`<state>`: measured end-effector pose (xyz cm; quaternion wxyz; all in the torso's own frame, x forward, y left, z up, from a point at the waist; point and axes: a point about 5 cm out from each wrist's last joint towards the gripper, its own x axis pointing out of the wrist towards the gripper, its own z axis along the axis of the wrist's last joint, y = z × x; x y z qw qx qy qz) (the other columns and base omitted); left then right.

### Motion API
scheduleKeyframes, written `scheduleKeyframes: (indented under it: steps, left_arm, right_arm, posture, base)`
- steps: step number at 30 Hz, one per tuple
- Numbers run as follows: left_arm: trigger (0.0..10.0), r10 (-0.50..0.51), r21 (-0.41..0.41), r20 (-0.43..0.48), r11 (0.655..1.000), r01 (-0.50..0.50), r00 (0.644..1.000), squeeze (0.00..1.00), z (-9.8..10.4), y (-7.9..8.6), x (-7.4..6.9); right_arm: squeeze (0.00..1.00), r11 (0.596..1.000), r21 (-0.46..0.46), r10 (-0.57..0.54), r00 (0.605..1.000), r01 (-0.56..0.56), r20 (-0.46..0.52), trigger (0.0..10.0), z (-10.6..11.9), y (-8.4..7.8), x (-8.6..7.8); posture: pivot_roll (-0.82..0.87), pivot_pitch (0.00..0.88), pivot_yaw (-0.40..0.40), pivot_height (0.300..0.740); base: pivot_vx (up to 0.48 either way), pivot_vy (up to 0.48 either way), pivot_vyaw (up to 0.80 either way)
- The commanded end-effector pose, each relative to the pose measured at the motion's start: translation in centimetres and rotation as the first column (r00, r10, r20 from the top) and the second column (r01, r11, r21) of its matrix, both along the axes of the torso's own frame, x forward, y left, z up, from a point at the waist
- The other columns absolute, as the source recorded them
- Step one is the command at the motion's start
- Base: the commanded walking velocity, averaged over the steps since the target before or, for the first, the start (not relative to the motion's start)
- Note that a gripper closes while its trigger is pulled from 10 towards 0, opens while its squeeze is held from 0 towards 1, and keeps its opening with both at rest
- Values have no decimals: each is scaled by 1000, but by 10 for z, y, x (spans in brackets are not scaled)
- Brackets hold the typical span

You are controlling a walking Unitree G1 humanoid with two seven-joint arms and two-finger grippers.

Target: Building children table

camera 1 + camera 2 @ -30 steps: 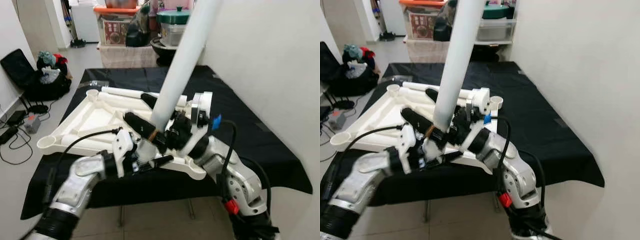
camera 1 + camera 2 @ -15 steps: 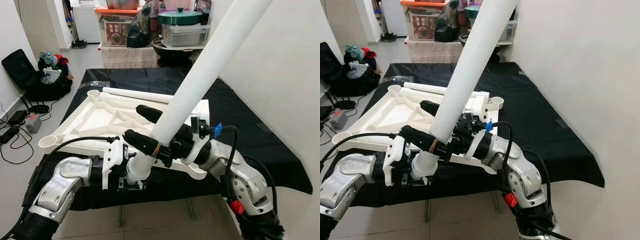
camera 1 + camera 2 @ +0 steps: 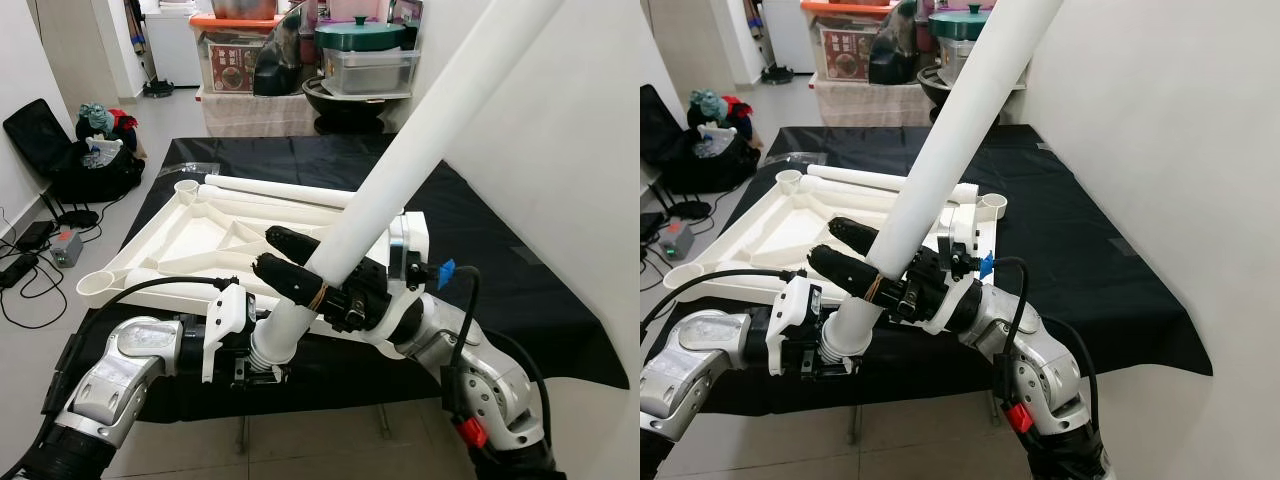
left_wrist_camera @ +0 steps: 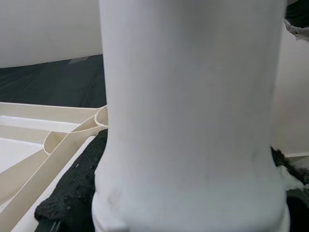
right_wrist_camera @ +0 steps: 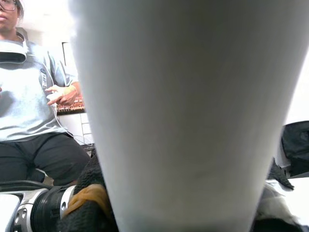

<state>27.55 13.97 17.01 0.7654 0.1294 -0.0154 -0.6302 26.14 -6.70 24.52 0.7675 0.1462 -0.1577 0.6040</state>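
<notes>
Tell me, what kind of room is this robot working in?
Probably a lived-in home, perhaps a spare or storage room. Stacked storage boxes and a covered cooking pot sit at the back, bags and cables lie on the tiled floor.

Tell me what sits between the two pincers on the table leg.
Only bare white table leg separates right pincer from left pincer, in the left eye view.

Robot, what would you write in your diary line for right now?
step: fit leg | right tool: shut on white table leg | left tool: at leg's threaded end | upturned tabletop: on black cloth
</notes>
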Motion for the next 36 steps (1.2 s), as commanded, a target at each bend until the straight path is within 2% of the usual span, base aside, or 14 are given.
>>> scheduleKeyframes:
  steps: [1,3,4,13,14,17,18,20,25,29,30,31,32,36]
  left_arm:
    - [10000,-76,44,16,996,75,997,0,0,-6,-5]
    - [10000,-76,44,16,996,75,997,0,0,-6,-5]
    - [10000,-76,46,18,996,75,997,0,1,-6,-4]
    - [10000,-97,55,26,994,96,995,0,1,-7,-2]
    - [10000,-85,47,38,995,84,996,714,2,-8,0]
    - [10000,-85,47,38,995,84,996,714,2,-8,0]
    - [10000,-71,32,49,997,69,996,1000,3,-8,2]
    - [10000,-71,32,49,997,69,996,1000,3,-8,2]
    - [10000,16,-84,76,996,-10,997,1000,14,-7,8]
    - [10000,56,-116,89,992,-45,994,1000,18,-4,9]
    - [10000,120,-129,124,986,-104,985,1000,21,-1,15]
    - [10000,120,-129,124,986,-104,985,1000,21,-1,15]
    - [10000,232,-170,190,965,-201,954,1000,31,5,27]
    - [10000,262,-197,208,955,-222,942,1000,37,7,30]
  right_arm:
    - [0,1000,16,-16,1000,16,8,10000,4,-1,0]
    - [0,1000,16,-16,1000,16,8,10000,4,-1,0]
    - [0,1000,23,1,1000,-1,6,0,4,-2,-2]
    - [0,998,50,35,999,-34,-22,0,1,-1,-6]
    - [0,998,60,22,999,-20,-30,0,0,0,-5]
    - [0,998,60,22,999,-20,-30,0,0,0,-5]
    - [0,998,68,3,999,0,-37,0,0,0,-4]
    - [0,998,68,3,999,0,-37,0,0,0,-4]
    - [0,976,65,-201,977,206,-68,0,-7,-13,11]
    - [0,962,46,-266,961,269,-73,0,-9,-19,17]
    - [0,953,40,-296,952,299,-74,0,-10,-22,20]
    - [0,953,40,-296,952,299,-74,0,-10,-22,20]
    - [0,929,29,-365,928,368,-77,0,-12,-28,27]
    - [0,915,17,-401,913,403,-76,0,-14,-31,30]
  posture:
    - [19,0,-36,740]
    - [19,0,-36,740]
    - [18,0,-35,740]
    - [17,0,-33,740]
    - [16,0,-31,740]
    - [16,0,-31,740]
    - [13,0,-32,740]
    - [13,0,-32,740]
    - [1,0,-38,740]
    - [-1,0,-32,740]
    - [0,0,-26,740]
    - [0,0,-26,740]
    - [2,0,-23,740]
    - [2,0,-20,740]
  base:
    - [0,0,0]
    - [0,0,0]
    - [0,0,0]
    - [0,0,0]
    - [0,0,0]
    - [0,0,0]
    - [0,0,0]
    - [0,0,0]
    - [0,0,0]
    - [0,0,0]
    - [0,0,0]
    - [0,0,0]
    - [0,0,0]
    - [0,0,0]
